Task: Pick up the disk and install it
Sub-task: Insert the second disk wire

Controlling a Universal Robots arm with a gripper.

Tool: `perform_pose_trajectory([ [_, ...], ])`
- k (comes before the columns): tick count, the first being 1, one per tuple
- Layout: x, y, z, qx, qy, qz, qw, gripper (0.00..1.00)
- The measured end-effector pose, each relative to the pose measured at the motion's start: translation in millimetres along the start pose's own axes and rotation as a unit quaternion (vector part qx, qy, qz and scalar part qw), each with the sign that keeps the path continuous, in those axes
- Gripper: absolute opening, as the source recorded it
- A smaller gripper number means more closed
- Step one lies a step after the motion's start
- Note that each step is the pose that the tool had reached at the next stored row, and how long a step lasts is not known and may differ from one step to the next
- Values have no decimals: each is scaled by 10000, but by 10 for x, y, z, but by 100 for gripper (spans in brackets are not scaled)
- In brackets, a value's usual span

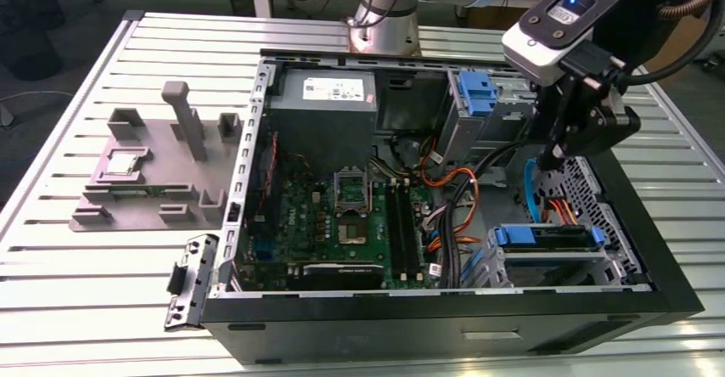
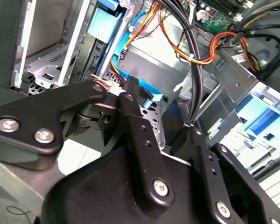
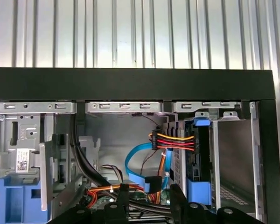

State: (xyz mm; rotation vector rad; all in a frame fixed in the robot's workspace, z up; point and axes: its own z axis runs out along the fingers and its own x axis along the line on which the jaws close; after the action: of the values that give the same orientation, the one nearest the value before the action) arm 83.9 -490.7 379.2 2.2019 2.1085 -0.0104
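My black hand (image 1: 552, 158), fingers apart and empty, is hovering; the blue-railed black disk (image 1: 546, 238) is lying below, long axis crosswise.

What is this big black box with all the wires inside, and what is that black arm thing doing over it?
The box is an open computer case lying on its side on a metal table, so you can see the green motherboard and coloured cables inside. The black thing is a robot arm; its gripper hangs over the drive bays on the exterior view's right. One picture comes from a camera standing off the arm. The other two come from cameras riding on the arm's wrist, looking into the case past the gripper. Its job is to fit a disk, the black drive in a blue frame sitting in a bay near the case's front. The gripper holds nothing. A grey holder sits beside the case.
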Motion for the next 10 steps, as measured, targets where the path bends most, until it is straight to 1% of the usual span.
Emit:
perform_pose_trajectory([
  [3,20,2,9,-7,-167,-3,9999,47],
  [4,26,2,14,-9,-216,-4,9998,47],
  [5,30,2,21,-10,-249,-4,9997,47],
  [8,34,0,73,-10,-260,7,9997,47],
  [9,35,1,85,-10,-271,9,9996,47],
  [10,37,2,95,-11,-289,10,9996,47],
])
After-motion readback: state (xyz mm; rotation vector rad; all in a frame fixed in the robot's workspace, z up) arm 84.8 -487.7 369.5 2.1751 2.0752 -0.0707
